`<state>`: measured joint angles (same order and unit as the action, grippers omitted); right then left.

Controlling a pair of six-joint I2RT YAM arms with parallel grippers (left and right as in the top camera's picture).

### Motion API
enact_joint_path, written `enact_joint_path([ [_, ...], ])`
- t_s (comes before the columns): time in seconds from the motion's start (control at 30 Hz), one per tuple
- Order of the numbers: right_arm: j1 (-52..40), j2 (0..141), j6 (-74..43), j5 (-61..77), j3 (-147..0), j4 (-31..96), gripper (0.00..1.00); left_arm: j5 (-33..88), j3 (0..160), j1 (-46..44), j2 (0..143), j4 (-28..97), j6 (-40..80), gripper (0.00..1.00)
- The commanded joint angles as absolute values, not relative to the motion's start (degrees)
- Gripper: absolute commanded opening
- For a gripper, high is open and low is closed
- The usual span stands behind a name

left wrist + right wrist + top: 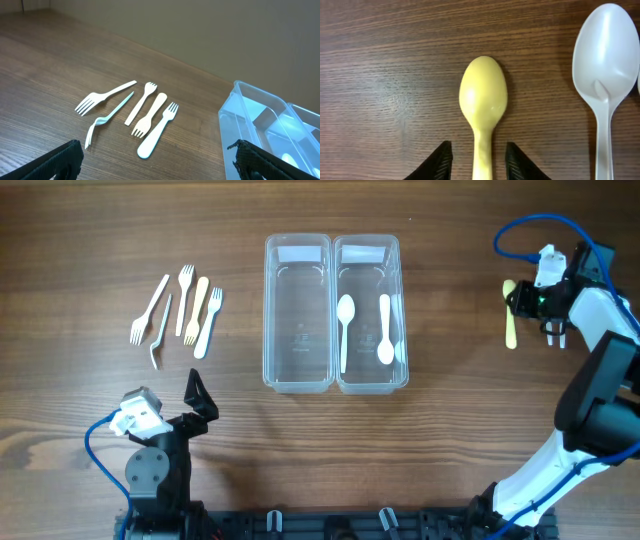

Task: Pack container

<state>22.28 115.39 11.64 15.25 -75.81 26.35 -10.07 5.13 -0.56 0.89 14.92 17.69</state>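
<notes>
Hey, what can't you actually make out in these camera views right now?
White spoon: handle cut by the right wrist view's bottom edge; overhead, not distinguishable near the right gripper.
Yellow spoon: handle end cut by the same edge.
Containers: cut by the left wrist view's right edge; contents blurred there.

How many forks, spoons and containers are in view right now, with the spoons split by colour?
Forks: 5
White spoons: 4 (two in the right-hand container, two beside the yellow one)
Yellow spoon: 1
Clear containers: 2
Total: 12
</notes>
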Motion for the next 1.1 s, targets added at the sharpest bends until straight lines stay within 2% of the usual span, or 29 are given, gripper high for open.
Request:
enact_joint_path([
  [0.0,21.93,114.85,10.33,16.38,-75.29,27.05,0.39,-10.57,4.71,-0.1,0.6,14.7,16.75,1.0],
  [0.17,21.93,114.91,7.7,13.08,-71.35,25.17,0.46,-10.57,4.71,-0.1,0.6,14.68,16.73,1.0],
  [0.33,21.93,114.91,5.37,12.67,-67.4,24.64,0.46,-10.57,4.71,-0.1,0.6,14.68,16.73,1.0],
  [0.37,21.93,114.91,5.37,12.4,-66.87,24.71,0.42,-10.57,4.71,-0.1,0.6,14.68,16.73,1.0],
  [0.4,21.93,114.91,4.89,11.66,-66.5,25.17,0.31,-10.57,4.71,-0.1,0.6,14.68,16.75,1.0],
  [0.47,21.93,114.91,2.44,11.18,-66.04,27.2,0.2,-10.57,4.71,-0.1,0.6,14.68,16.75,1.0],
  [0.63,21.93,114.91,-0.21,10.26,-62.83,30.22,0.23,-10.57,4.71,-0.1,0.6,14.68,16.73,1.0],
  [0.67,21.93,114.91,-0.21,10.07,-62.3,30.02,0.22,-10.57,4.71,-0.1,0.6,14.68,16.75,1.0],
  [0.73,21.93,114.91,-0.21,10.13,-62.13,30.06,0.13,-10.57,4.71,-0.1,0.6,14.68,16.73,1.0],
  [0.77,21.89,114.91,-0.21,10.31,-62.13,30.22,0.12,-10.57,4.71,-0.1,0.6,14.68,16.73,1.0],
  [0.8,21.87,114.91,-0.25,10.33,-62.13,30.63,0.15,-10.57,4.71,-0.1,0.6,14.68,16.73,1.0],
  [0.83,21.87,114.91,-0.58,10.31,-62.13,31.18,0.25,-10.57,4.71,-0.1,0.6,14.68,16.75,1.0],
  [0.87,21.87,114.91,-0.64,10.31,-62.13,31.59,0.26,-10.57,4.71,-0.1,0.6,14.68,16.73,1.0],
  [0.93,21.8,114.91,-0.71,10.31,-62.13,31.73,0.21,-10.57,4.71,-0.1,0.6,14.68,16.73,1.0],
  [1.0,21.82,114.91,-1.58,10.31,-62.13,31.75,0.07,-10.57,4.71,-0.1,0.6,14.68,16.75,1.0],
  [1.07,21.82,114.91,-1.61,10.31,-62.13,31.75,0.04,-10.57,4.71,-0.1,0.6,14.68,16.75,1.0],
])
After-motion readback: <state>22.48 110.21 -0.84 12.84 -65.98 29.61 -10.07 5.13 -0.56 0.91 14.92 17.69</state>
